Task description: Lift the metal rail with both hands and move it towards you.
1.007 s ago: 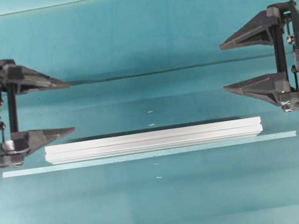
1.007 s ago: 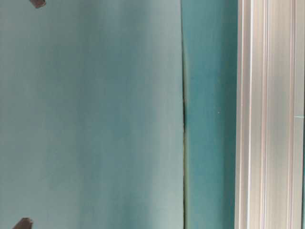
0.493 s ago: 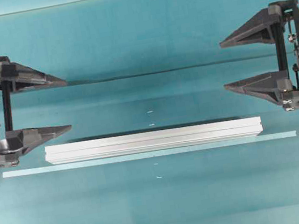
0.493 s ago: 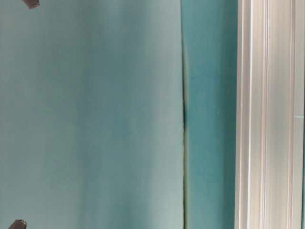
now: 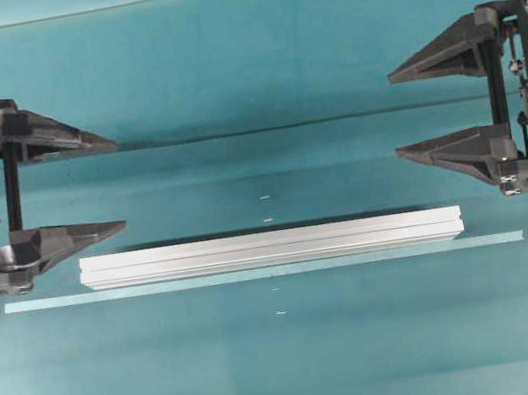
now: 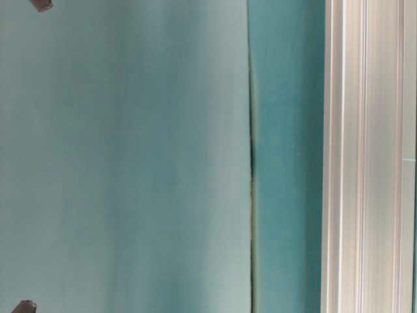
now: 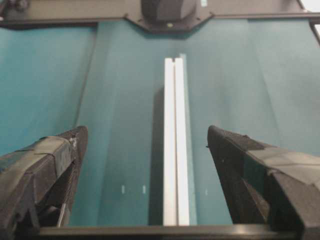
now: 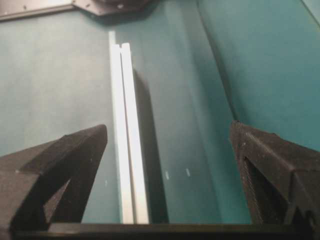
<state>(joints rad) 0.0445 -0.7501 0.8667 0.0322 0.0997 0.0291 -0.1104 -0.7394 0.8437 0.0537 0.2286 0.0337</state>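
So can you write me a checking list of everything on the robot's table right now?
Surface: teal table, with a dark seam running across it.
Job's things: metal rail lying flat, untouched.
Clutter: thin pale tape strip beside the rail; tiny white marks.
Grippers: left gripper open, holding nothing; right gripper open, holding nothing; both off the rail's ends.
Cables: nothing seen.
Surroundings: nothing seen beyond the table.

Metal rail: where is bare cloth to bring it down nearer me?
Below the tape strip, bare teal cloth runs to the table's near edge. The metal rail lies flush above the strip. Tightest: the left gripper's lower finger beside the rail's end.
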